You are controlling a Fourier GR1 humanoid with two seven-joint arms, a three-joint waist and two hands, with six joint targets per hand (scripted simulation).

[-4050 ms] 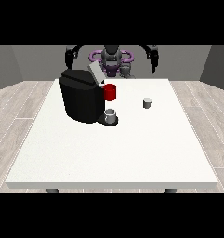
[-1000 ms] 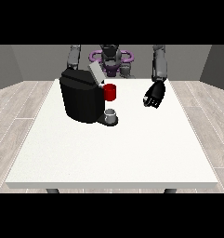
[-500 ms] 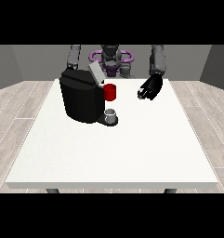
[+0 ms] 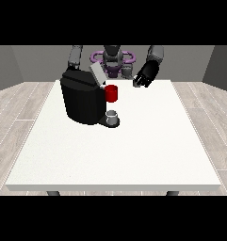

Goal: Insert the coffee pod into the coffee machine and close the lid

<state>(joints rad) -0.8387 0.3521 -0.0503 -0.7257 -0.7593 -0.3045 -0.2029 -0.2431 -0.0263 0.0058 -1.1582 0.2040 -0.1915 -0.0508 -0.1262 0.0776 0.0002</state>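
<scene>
Since a second ago, the hand at the view's right (image 4: 145, 77) has risen from the table and swung inward toward the coffee machine (image 4: 84, 100); your arm now hangs it above the far edge of the white table (image 4: 133, 155). That lift suits carrying the coffee pod toward the raised lid (image 4: 97, 74), which stands open to receive it. You cannot see the pod anywhere on the table; it is held at the curled fingers, its grey shape showing at their left side. A grey cup (image 4: 112, 116) sits under the red spout (image 4: 111, 93). The other hand is hidden behind the machine.
</scene>
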